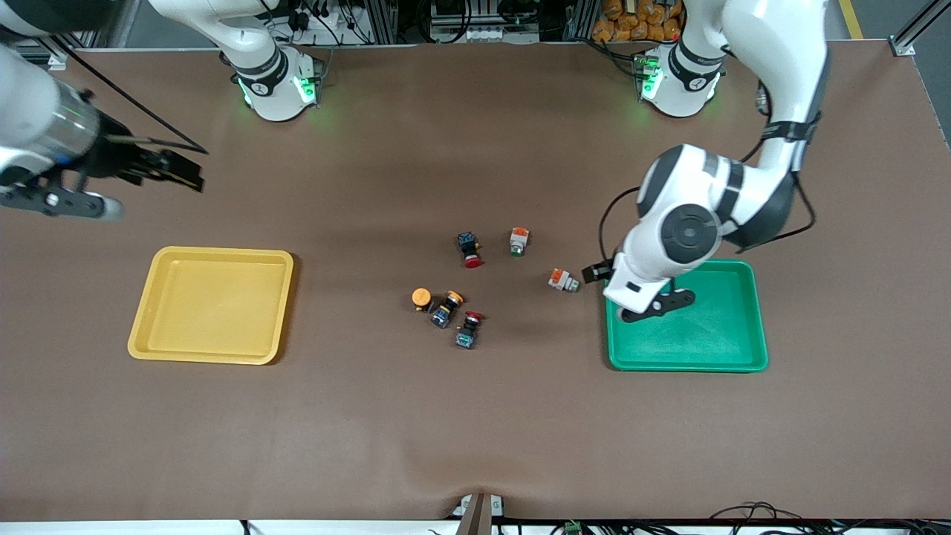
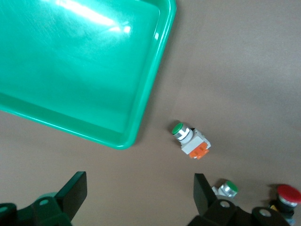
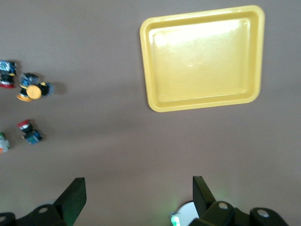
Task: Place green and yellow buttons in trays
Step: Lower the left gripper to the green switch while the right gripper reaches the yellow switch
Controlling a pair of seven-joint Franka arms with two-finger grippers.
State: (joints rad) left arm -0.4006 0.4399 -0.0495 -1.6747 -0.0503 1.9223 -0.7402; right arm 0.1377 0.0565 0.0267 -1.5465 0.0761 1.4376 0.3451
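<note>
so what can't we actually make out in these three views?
- Front view: the left arm's wrist covers the corner of the green tray nearest the buttons, and hides the left gripper jaws.
- Left wrist view: second green button partly covered by a finger; red button cut by the edge.
- Right wrist view: a green button cut by the edge.
- Front view: right gripper blurred.

Two red-capped black push-buttons (image 1: 469,249) (image 1: 468,330) lie on the brown table (image 1: 475,431), among the middle cluster.
</note>
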